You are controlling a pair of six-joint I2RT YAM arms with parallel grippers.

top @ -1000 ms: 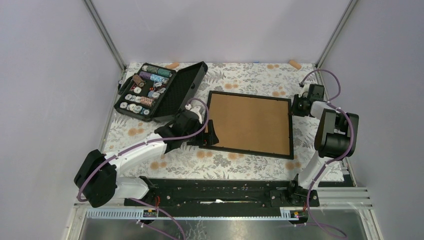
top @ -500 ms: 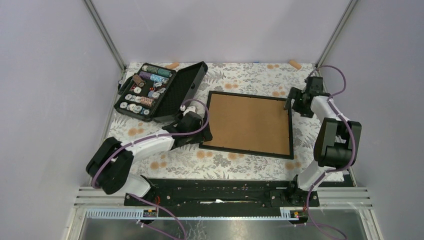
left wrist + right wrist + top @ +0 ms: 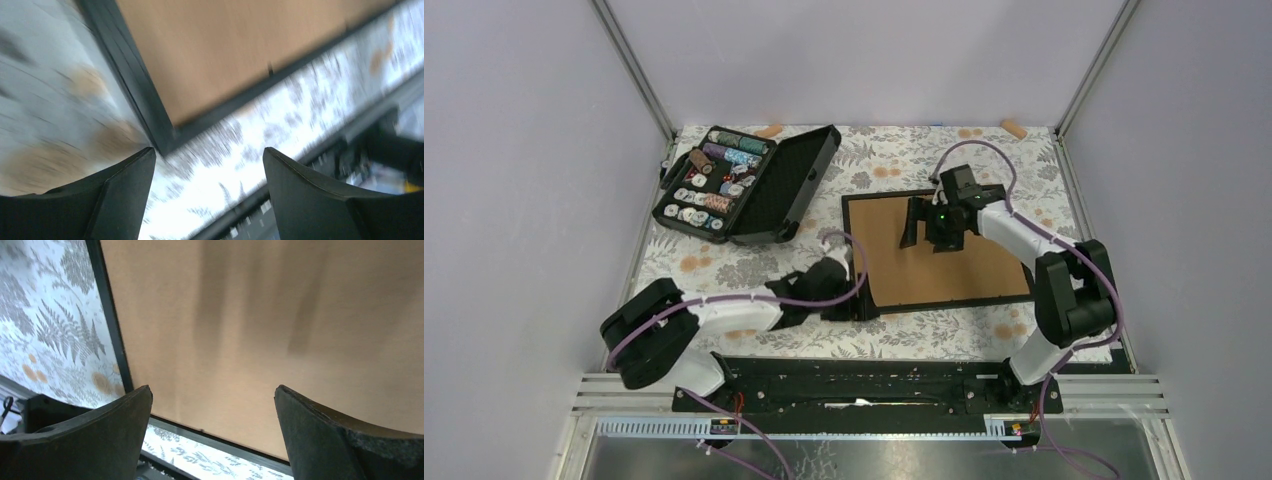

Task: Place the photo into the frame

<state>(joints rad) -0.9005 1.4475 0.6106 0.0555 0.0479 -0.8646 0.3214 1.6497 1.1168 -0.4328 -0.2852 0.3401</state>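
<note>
The frame (image 3: 944, 275) lies flat on the floral cloth with its brown board back up and its thin black rim around it. The photo is not in view. My left gripper (image 3: 849, 303) is low at the frame's near left corner. In the blurred left wrist view that corner (image 3: 165, 142) sits just ahead of the left gripper (image 3: 207, 155), open, with only cloth between its fingers. My right gripper (image 3: 921, 228) hovers over the far part of the board. In the right wrist view the right gripper (image 3: 212, 390) is open above bare board (image 3: 275, 315), holding nothing.
An open black case of poker chips (image 3: 744, 180) stands at the back left, close to the frame's far left corner. A black rail (image 3: 864, 385) runs along the near edge. Two small tan pieces (image 3: 769, 130) (image 3: 1014, 128) lie at the back edge.
The right arm swung from the frame's right edge to over the board and its jaws opened. The left gripper slid toward the near left corner. The frame turned slightly.
</note>
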